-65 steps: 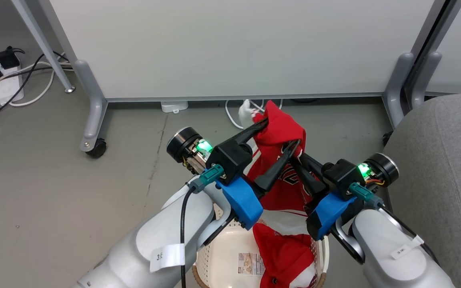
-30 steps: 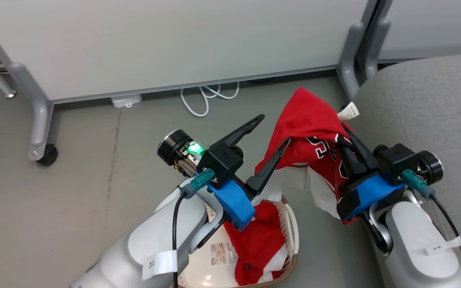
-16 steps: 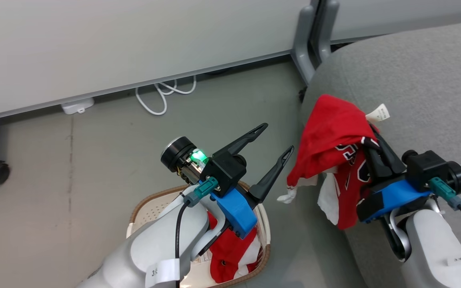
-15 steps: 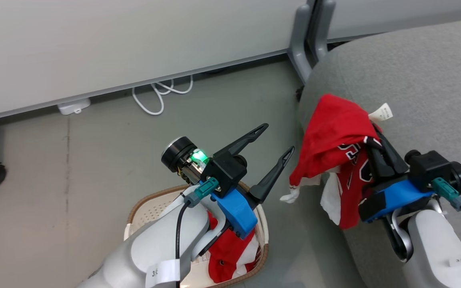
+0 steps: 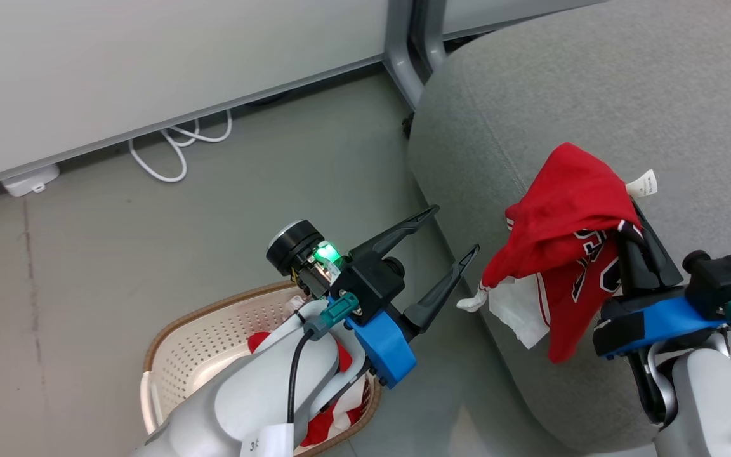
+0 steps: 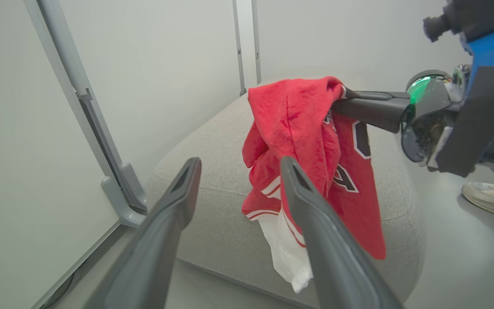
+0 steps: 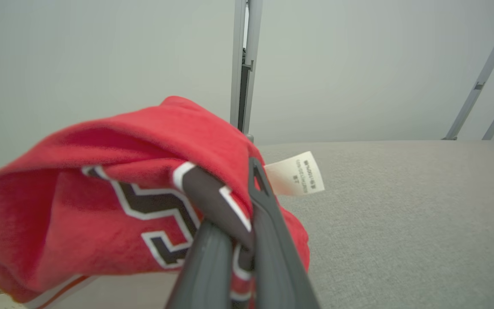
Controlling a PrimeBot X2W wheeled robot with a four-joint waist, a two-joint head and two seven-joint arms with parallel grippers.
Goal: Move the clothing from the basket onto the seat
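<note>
A red jersey (image 5: 568,209) with dark lettering and white panels hangs from my right gripper (image 5: 631,222), which is shut on it above the front left part of the grey seat (image 5: 594,95). Its lower white edge dangles past the seat's rounded edge. In the right wrist view the fingers (image 7: 268,240) pinch the jersey (image 7: 114,171) beside its white label. My left gripper (image 5: 455,229) is open and holds nothing, above the floor between basket and seat, and points at the jersey (image 6: 298,128). The cream basket (image 5: 169,330) sits at the lower left, with more red and white clothing (image 5: 340,412) partly hidden by my left forearm.
White partition panels on grey legs (image 5: 403,57) stand behind the seat and the floor. A white cable (image 5: 175,146) and a small white plug block (image 5: 26,181) lie by the panel's foot. A person's shoe (image 6: 493,197) rests on the floor past the seat.
The camera has swung right. My left gripper stayed open. My right gripper carried the jersey from above the basket to over the seat.
</note>
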